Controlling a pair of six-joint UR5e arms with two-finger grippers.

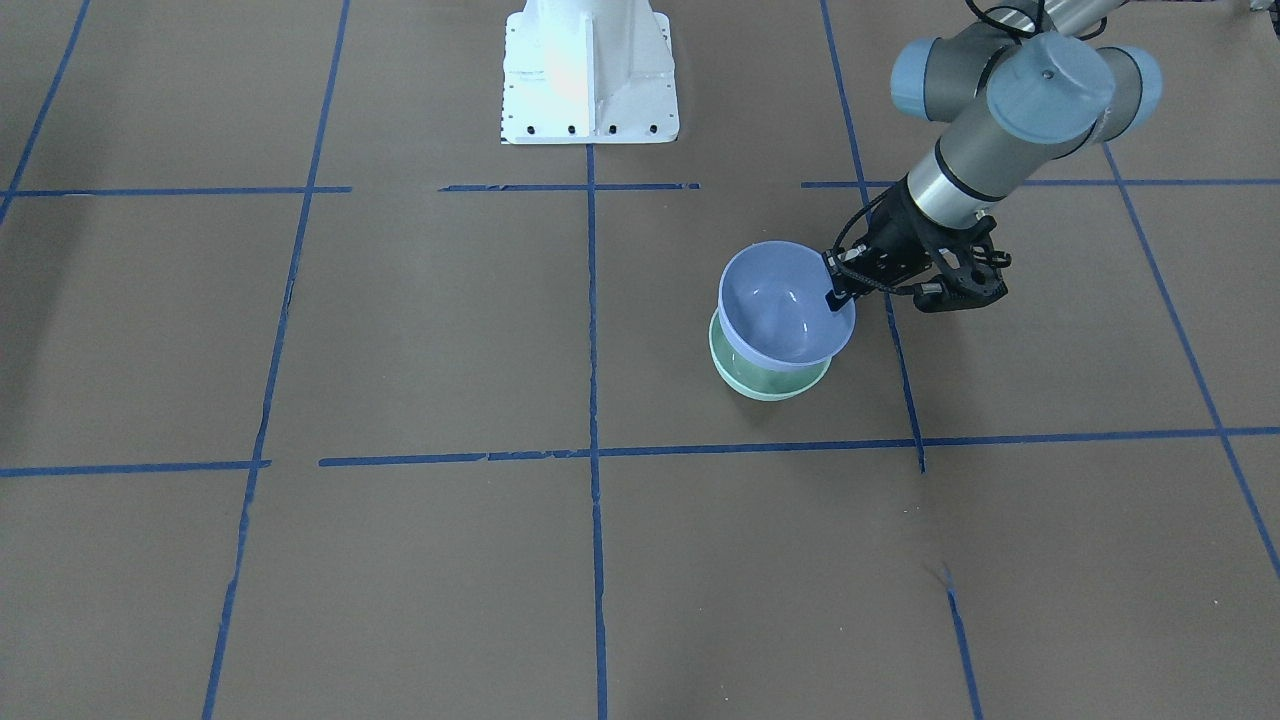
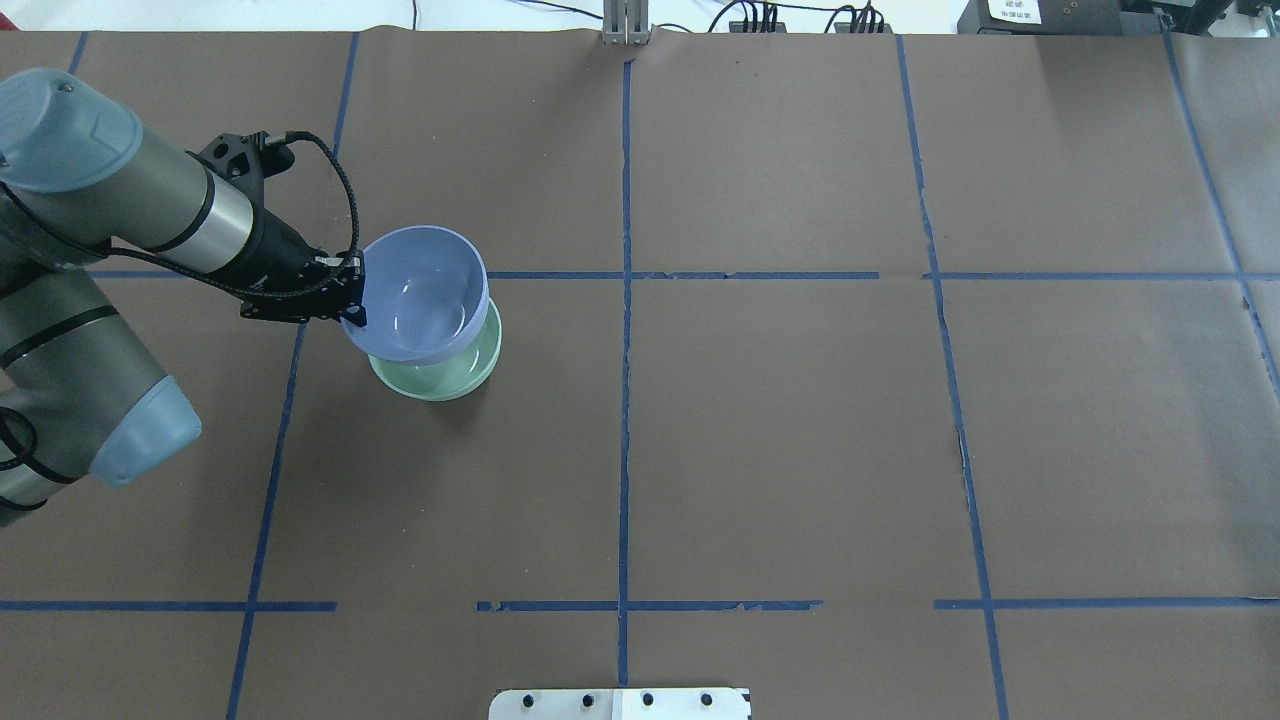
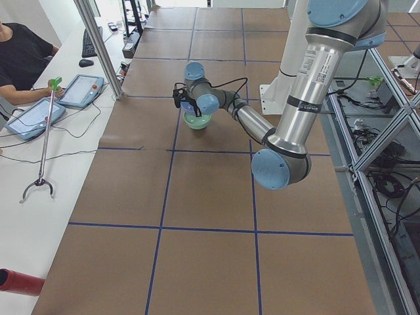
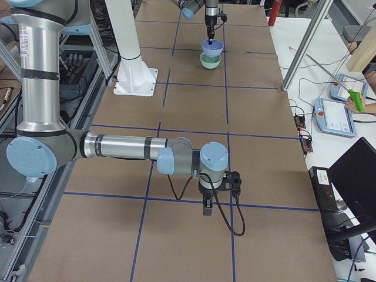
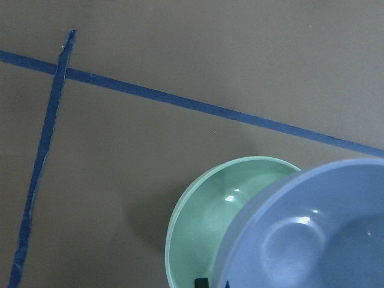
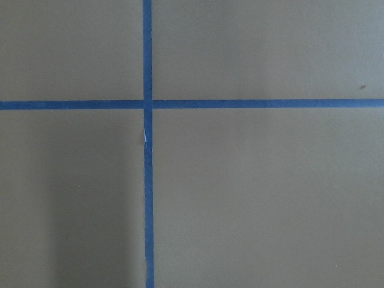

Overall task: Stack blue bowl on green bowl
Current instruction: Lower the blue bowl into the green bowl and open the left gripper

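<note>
jaws clamped on the rim of the glossy periwinkle-blue bowl, the left gripper should centre it over the glossy mint-green bowl, then lower gently.

One blue bowl, one green bowl. Two robot arms: left arm, right arm.

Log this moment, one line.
left hand: shut on blue bowl rim | blue bowl: over green bowl, offset | right hand: open, empty
</note>
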